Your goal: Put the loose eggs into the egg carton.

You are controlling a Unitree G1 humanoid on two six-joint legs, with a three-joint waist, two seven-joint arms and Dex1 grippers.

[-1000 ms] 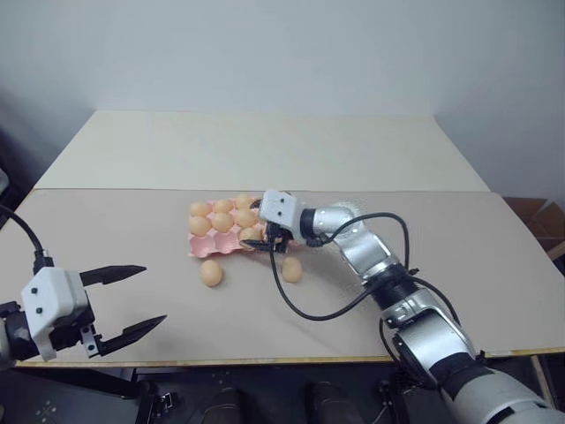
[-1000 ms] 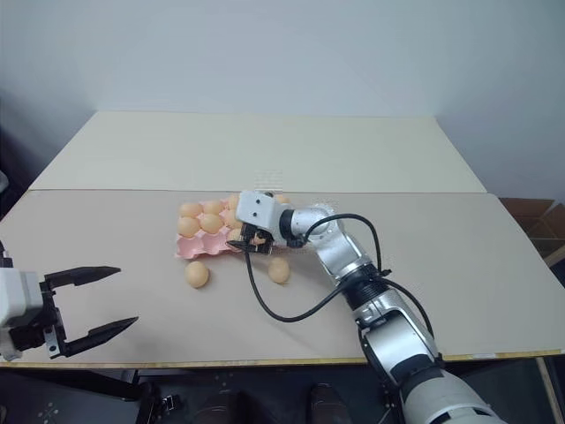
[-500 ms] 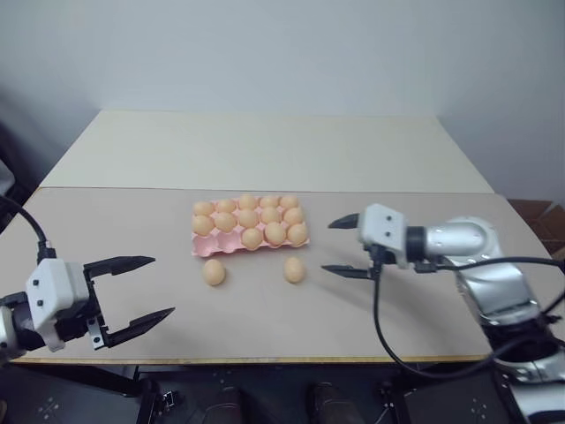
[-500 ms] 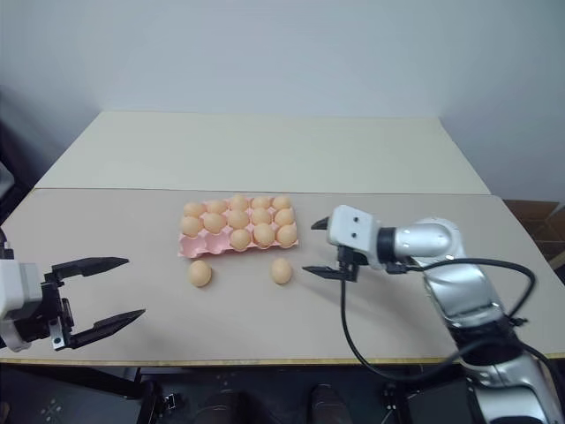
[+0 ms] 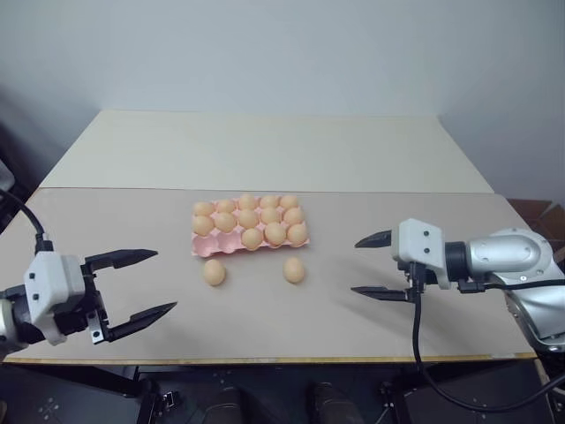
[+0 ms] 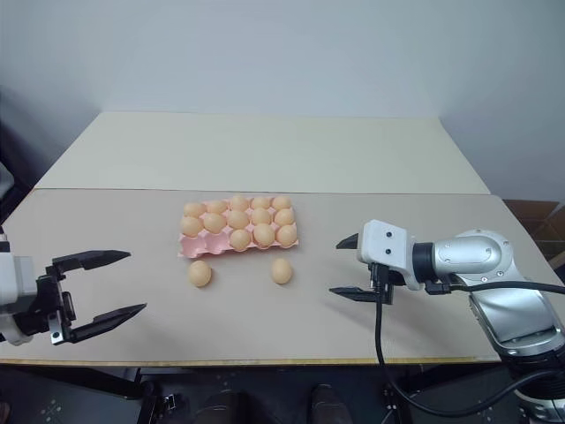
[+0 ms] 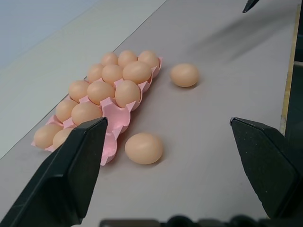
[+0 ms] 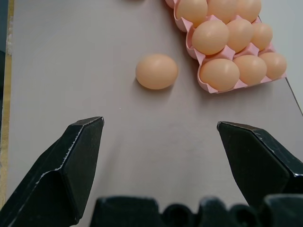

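Note:
The pink egg carton [image 5: 205,248] lies mid-table with several eggs in it; its near-left cups stand bare. Two loose eggs rest on the table just in front of it, one [image 5: 214,272] by the left end and one [image 5: 294,269] by the right end. My left gripper [image 5: 166,281] hovers open and empty at the near left, well apart from the left egg [image 7: 144,148]. At the near right my right gripper [image 5: 354,266] is open and empty, a short way right of the right egg [image 8: 156,71].
The grey-beige table [image 5: 291,327] ends close to me at its front edge. A paler table [image 5: 265,150] adjoins behind. A cardboard box [image 5: 540,217] sits off the far right. A black cable [image 5: 415,336] hangs from my right wrist.
My right gripper has pulled away from the middle of the carton's near row, swinging right and back toward the front edge, open and empty. The left gripper and both loose eggs stayed put.

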